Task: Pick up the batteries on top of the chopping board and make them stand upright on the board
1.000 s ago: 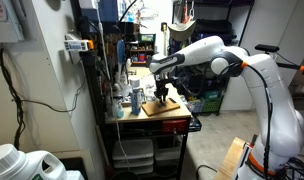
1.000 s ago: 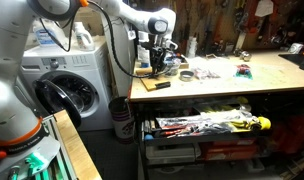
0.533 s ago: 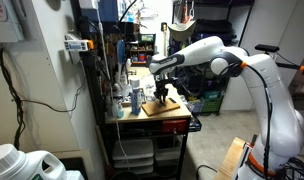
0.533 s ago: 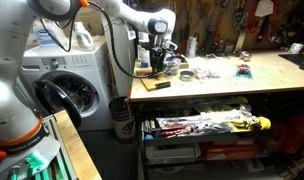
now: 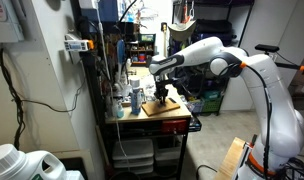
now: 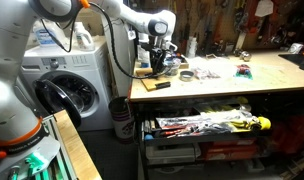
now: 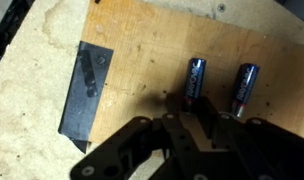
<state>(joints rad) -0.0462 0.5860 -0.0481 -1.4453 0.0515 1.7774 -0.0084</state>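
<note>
Two slim glossy dark batteries (image 7: 196,80), flat on grainy tan chopping board (image 7: 142,45), gripper (image 7: 199,122) narrow, grip unclear

Tabletop (image 6: 227,85): long yellowish wood slab, visible in both exterior views, paler in wrist view. Chopping board (image 7: 142,45) lies flat on it near one end, warmer tan than surrounding surface. Flat black rectangular piece (image 7: 87,90) lies on board, at its edge. Upright bottles and cans (image 5: 130,98) stand beside board. Small mixed clutter (image 6: 205,73) mid-tabletop; greenish item (image 6: 244,70) farther along, well apart from board.
</note>
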